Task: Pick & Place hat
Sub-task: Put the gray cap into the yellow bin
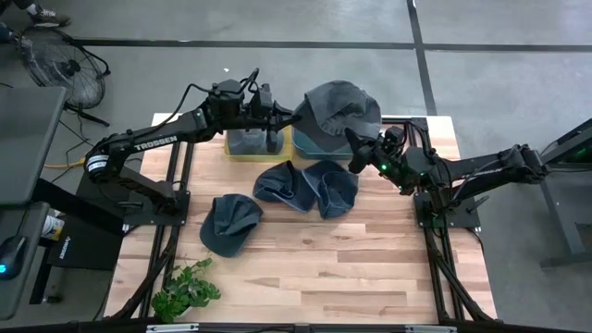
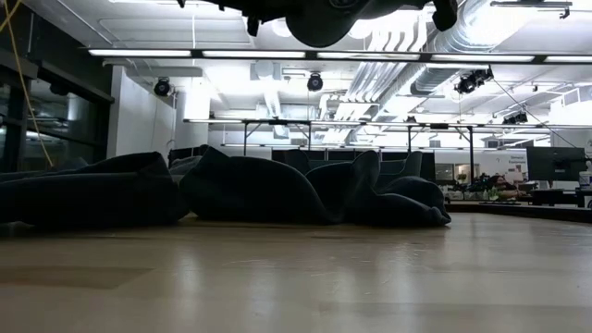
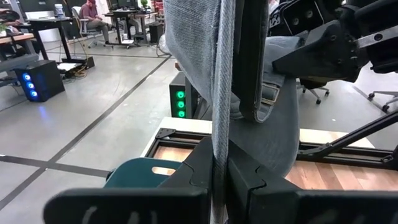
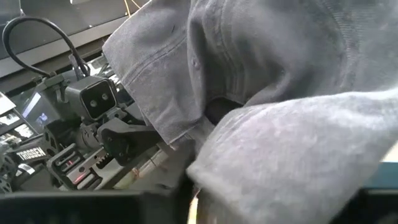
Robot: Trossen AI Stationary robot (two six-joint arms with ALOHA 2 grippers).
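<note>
Overhead, the left hand (image 1: 282,116) pinches, and the right hand (image 1: 356,143) is closing on, a limp grey-blue denim hat (image 1: 342,109).

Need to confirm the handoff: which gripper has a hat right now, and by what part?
The left gripper is shut on the grey hat's edge, lifted over the teal bin. The right gripper is at its other side; its hold is unclear.

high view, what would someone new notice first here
First, the grey hat held up between both arms at the table's far edge: the left gripper is clamped on its left side and the right gripper is at its right side, above a teal bin. Next, three more dark hats lie loose in the middle of the wooden table, and a small green plant sits at its near left corner.
</note>
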